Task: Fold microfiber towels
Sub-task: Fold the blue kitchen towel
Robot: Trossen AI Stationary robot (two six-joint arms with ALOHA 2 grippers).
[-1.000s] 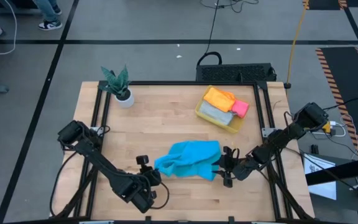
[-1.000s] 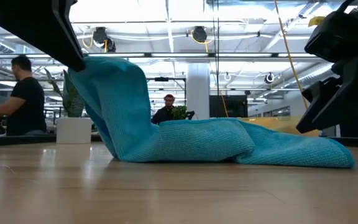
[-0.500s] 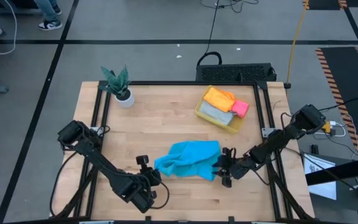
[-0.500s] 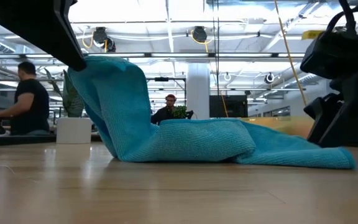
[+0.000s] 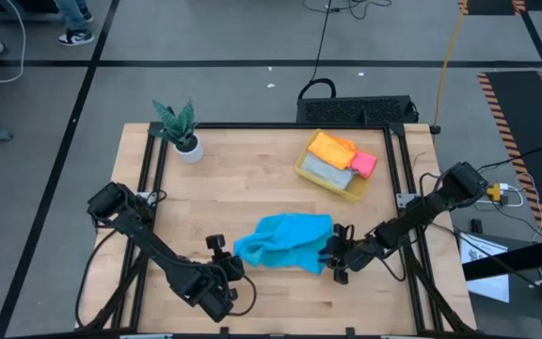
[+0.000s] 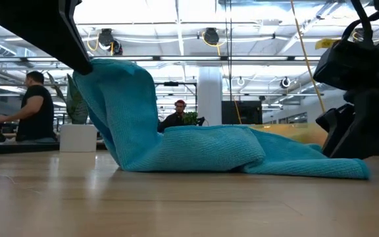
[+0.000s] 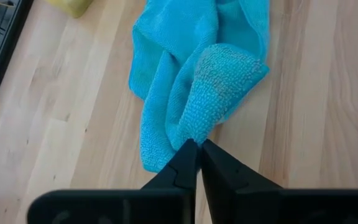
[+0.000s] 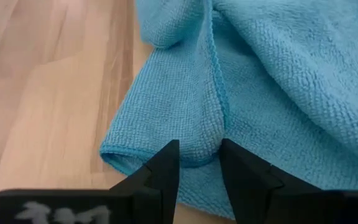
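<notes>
A bright blue towel [image 5: 285, 240] lies crumpled near the table's front edge. Its left corner is raised, with my left gripper [image 5: 237, 262] shut on it. My right gripper [image 5: 333, 254] is low at the towel's right end and still open. Its fingers stand on either side of a hemmed ridge [image 8: 199, 140] of the cloth. In the low view the towel [image 6: 196, 148] rises steeply on the left and lies flat toward the right. Orange [image 5: 330, 146], grey [image 5: 326, 169] and pink [image 5: 363, 164] towels lie in the yellow bin [image 5: 350, 191]. My left gripper pinches the towel's left corner [image 7: 194, 132] between its two fingertips, slanting down from the near left. That corner is lifted off the wood [image 6: 91, 69]; the rest of the cloth slopes down and lies on the table. My right gripper's fingertips [image 8: 166, 163] rest against the towel's near right edge, slanting down from the right, with the hem ridge between them. The jaws are not closed on the ridge, and the cloth lies flat on the table.
A small potted plant [image 5: 181, 132] stands at the far left corner. The bin sits at the far right. Bare wood [image 5: 233, 184] lies between them and the towel. Black rails [image 5: 144, 179] frame the table. People are in the room behind.
My right gripper has sunk toward the table, onto the towel's right end. My left gripper has kept the raised corner where it was.
</notes>
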